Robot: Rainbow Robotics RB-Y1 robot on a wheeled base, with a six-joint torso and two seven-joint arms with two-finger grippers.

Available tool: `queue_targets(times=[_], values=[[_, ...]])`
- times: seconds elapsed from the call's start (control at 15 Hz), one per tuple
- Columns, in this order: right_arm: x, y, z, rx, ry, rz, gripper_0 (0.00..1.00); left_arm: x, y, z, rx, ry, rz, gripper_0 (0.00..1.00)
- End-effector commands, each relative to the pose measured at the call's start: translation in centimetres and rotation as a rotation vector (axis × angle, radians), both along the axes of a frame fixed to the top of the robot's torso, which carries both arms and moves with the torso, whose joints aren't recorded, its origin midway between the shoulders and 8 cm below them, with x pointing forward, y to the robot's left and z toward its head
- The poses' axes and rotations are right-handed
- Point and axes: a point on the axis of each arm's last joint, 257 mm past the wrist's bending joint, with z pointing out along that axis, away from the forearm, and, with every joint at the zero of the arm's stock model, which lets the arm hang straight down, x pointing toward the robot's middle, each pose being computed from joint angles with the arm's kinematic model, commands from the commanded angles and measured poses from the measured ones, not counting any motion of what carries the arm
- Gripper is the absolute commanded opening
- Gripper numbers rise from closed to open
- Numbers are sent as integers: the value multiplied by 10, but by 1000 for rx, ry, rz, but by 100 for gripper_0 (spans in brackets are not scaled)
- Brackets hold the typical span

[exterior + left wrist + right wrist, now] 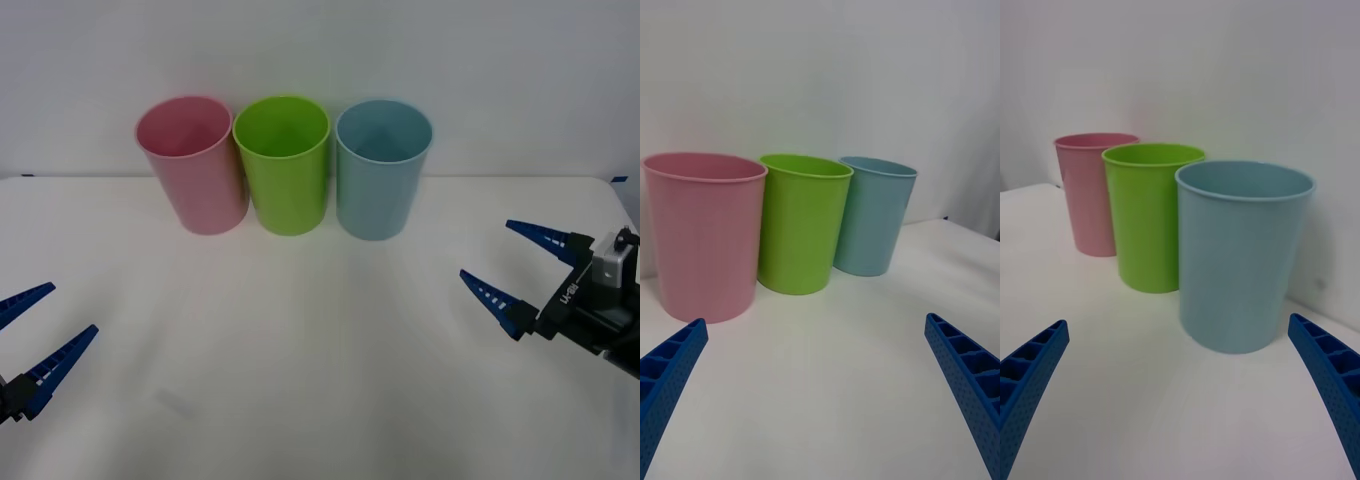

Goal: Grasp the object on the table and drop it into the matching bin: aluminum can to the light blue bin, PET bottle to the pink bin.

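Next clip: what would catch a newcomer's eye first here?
Three tall bins in a row at the table's far edge: pink bin on the left, green bin in the middle, light blue bin on the right. Nearer, the open left hand and right hand flank the bare white table.

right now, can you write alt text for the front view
Three tall tapered plastic bins, pink, lime green and light blue, stand in a row at the back of a white tabletop. The blue ribbed left gripper and right gripper hover open at either side.
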Motion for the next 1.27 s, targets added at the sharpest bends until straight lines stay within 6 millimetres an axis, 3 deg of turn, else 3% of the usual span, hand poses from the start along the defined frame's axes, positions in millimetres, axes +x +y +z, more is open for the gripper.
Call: queue_targets(times=[0.07,0.87,1.27], values=[[-24,-12,-18,-10,28,6,100,0,0,0,0,0,0,100],[-90,-61,-58,-11,143,-54,100,0,0,0,0,0,0,100],[-94,-62,-61,-7,157,-57,100,0,0,0,0,0,0,100]])
